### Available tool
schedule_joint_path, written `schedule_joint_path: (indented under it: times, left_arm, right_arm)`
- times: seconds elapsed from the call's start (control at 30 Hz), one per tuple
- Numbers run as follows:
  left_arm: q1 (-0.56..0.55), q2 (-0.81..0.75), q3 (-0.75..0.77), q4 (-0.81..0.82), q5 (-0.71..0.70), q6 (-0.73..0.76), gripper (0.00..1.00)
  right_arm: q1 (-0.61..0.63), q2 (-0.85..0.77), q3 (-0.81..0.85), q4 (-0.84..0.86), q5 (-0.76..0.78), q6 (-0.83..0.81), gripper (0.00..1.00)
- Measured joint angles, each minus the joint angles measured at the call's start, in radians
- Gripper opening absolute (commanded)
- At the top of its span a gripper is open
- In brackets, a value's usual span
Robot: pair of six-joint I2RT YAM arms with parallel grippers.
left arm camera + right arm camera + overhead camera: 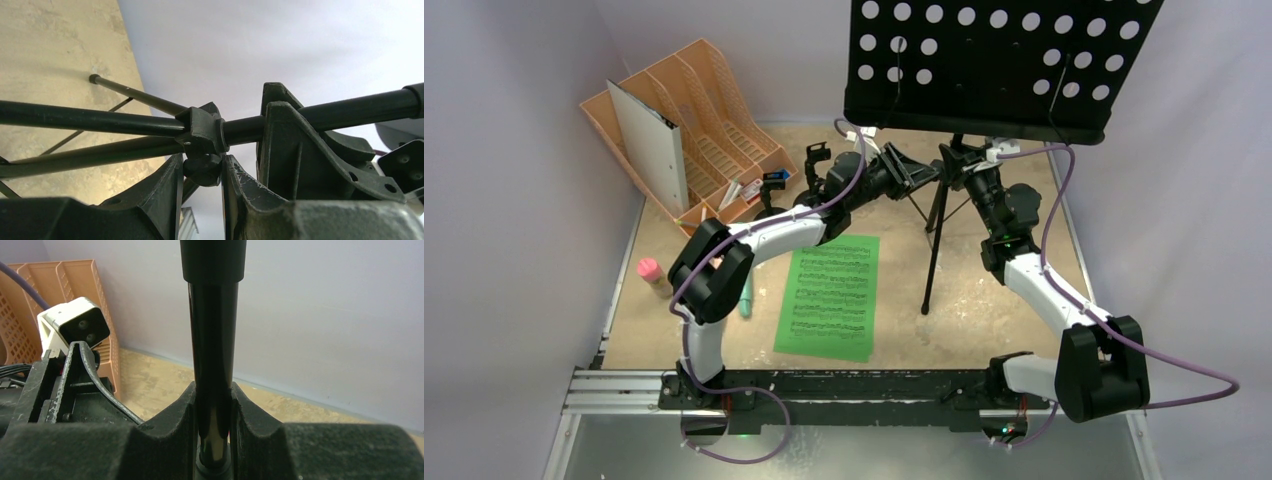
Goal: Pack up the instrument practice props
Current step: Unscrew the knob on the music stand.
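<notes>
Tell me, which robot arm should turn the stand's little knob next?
Probably left: the left gripper grips the knob on the tripod collar, while the right gripper is shut on the pole, likely steadying it.

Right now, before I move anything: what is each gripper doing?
The left gripper is closed on the collar knob of the tripod.
The right gripper is closed on the tripod's centre pole.
</notes>
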Motion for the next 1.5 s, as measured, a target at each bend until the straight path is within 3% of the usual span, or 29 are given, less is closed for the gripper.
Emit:
schedule_joint_path:
  times: [0.27, 0.77, 0.9, 1.03, 1.27, 1.4, 1.5]
  left_arm:
    - [-0.002, 0.000, -0.016, 0.004, -0.019, -0.140, 0.00]
    - [-0.020, 0.000, -0.180, 0.258, -0.101, -0.512, 0.01]
    - [-0.021, 0.000, -0.193, 0.282, -0.106, -0.527, 0.32]
    - [-0.020, -0.012, -0.196, 0.270, -0.106, -0.469, 0.44]
    - [0.033, -0.097, -0.305, 0.307, -0.013, -0.285, 0.49]
    - [0.098, -0.136, -0.345, 0.293, 0.036, -0.093, 0.49]
    - [0.133, -0.179, -0.346, 0.248, 0.048, 0.135, 0.49]
  right_arm:
    - [0.000, 0.000, 0.000, 0.000, 0.000, 0.000, 0.00]
    - [0.010, -0.002, 0.000, -0.003, -0.030, 0.005, 0.00]
    - [0.013, -0.002, 0.001, -0.004, -0.030, 0.007, 0.01]
    - [0.014, -0.002, 0.007, -0.015, -0.034, 0.009, 0.15]
    - [0.014, 0.003, 0.041, -0.071, -0.031, 0.027, 0.53]
    - [0.014, 0.007, 0.069, -0.098, -0.030, 0.043, 0.76]
    - [0.014, 0.006, 0.085, -0.130, -0.027, 0.053, 0.89]
